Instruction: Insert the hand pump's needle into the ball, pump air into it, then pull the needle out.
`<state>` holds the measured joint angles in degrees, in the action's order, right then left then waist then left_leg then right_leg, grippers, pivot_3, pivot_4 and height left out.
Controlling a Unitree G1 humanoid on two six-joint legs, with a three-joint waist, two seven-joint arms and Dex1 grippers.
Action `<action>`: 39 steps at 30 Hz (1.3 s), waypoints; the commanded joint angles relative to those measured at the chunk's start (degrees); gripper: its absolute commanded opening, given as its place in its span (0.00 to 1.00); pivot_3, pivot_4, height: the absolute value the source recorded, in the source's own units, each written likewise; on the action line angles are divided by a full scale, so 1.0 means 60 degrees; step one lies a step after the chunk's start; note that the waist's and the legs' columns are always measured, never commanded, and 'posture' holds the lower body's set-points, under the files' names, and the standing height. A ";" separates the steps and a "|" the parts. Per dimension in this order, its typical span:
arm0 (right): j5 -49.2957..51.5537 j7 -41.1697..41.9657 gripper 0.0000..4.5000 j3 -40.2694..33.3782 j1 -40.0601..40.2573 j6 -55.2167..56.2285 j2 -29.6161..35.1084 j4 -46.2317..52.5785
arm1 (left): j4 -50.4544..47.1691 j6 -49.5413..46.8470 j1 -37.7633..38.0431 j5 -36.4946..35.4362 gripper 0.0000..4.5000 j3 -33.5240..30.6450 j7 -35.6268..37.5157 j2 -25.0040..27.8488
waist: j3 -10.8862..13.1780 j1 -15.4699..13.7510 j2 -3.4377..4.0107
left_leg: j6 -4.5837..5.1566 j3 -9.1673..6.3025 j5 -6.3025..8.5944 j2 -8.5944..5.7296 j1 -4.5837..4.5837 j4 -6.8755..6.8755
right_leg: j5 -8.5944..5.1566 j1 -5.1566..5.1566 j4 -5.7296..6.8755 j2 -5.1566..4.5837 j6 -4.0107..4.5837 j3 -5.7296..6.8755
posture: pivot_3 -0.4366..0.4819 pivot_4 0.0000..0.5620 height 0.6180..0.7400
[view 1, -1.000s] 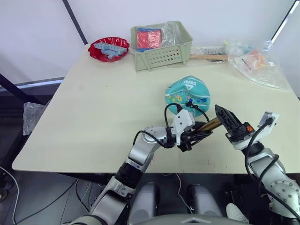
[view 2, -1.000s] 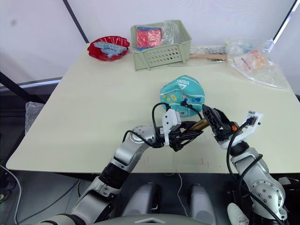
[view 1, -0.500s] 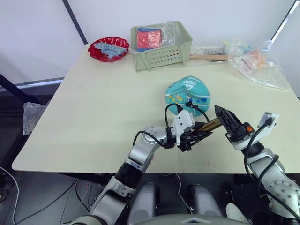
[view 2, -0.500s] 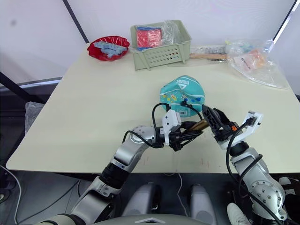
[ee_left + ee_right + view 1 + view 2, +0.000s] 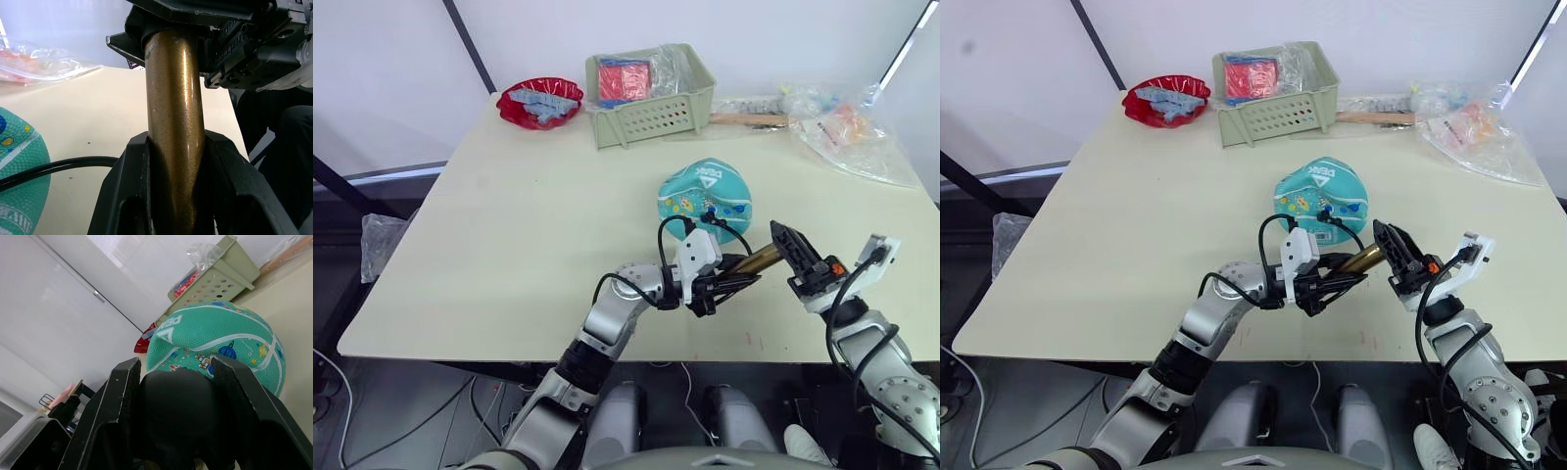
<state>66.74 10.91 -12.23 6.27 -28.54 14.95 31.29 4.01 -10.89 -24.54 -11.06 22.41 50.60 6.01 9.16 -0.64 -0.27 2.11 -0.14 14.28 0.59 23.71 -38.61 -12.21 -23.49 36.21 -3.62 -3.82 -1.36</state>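
**Holding the pump at both ends beside the ball**

Clamping the gold barrel of the hand pump [image 5: 756,260], the left gripper [image 5: 722,285] has its two black fingers [image 5: 128,196] pressed against either side of the cylinder, as the left wrist view shows plainly. Just beyond those fingers the barrel rises at a slant toward the right gripper [image 5: 790,253], whose fingers [image 5: 117,416] pinch the pump's black handle [image 5: 178,406] between them. The two grippers sit close together, joined by the pump, above the near part of the cream table [image 5: 509,215].

Just ahead of the left gripper lies the ball [image 5: 706,201], teal with white wavy lines and a white triangle logo, looking partly flattened. A thin black hose [image 5: 729,227] curves from the pump up to the ball's near side, where its small black fitting [image 5: 709,213] rests against the surface; the needle itself is too small to make out.

Well beyond both grippers stand a green basket [image 5: 651,113], a red bowl [image 5: 540,102] and a clear plastic bag [image 5: 847,132].
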 commanded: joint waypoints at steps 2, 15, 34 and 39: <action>0.0010 0.0583 0.39 0.0139 -0.0127 0.0013 0.0241 0.0546 | -0.0089 -0.0195 -0.0166 -0.0196 0.44 -0.0177 0.0096 0.0057 | 0.0000 0.0001 0.0000 | 0.0000 0.0000 0.0000 0.0000 0.0000 0.0000 | 0.0000 0.0000 0.0000 0.0000 0.0000 0.0000 | 0.48 0.27 1.00; -0.1489 0.2407 0.39 0.0444 -0.1035 -0.0001 0.2154 0.0633 | -0.0589 -0.0444 -0.0351 -0.0705 0.99 -0.0323 0.2621 0.2275 | 0.0004 0.0137 0.0000 | 0.0000 0.0011 0.0000 0.0003 0.0000 0.0002 | -0.0001 -0.0017 0.0003 0.0003 0.0004 -0.0008 | 0.48 0.27 1.00; -0.2365 0.3401 0.39 0.0955 -0.2793 -0.0670 0.3189 0.1266 | 0.0624 -0.0272 -0.0452 -0.0044 0.99 0.0248 0.2926 0.2136 | 0.0009 0.0146 -0.0009 | 0.0000 -0.0005 0.0000 0.0003 0.0011 0.0009 | 0.0017 -0.0017 -0.0003 0.0004 -0.0029 0.0010 | 0.48 0.27 1.00; -0.2328 0.3522 0.39 0.0922 -0.2832 -0.0813 0.3365 0.1294 | 0.0962 -0.0249 -0.0653 -0.0053 0.99 0.0155 0.2998 0.1935 | 0.0010 0.0137 -0.0010 | 0.0000 -0.0005 0.0000 0.0003 0.0014 0.0008 | 0.0018 -0.0017 -0.0004 0.0003 -0.0031 0.0010 | 0.48 0.27 1.00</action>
<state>51.98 31.28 -5.41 -9.92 -33.67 34.61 36.50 10.14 -13.32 -27.43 -10.97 23.44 67.91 18.15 9.22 0.18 -0.33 2.11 -0.17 14.28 0.61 23.79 -38.57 -12.10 -23.60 36.18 -3.61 -4.01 -1.31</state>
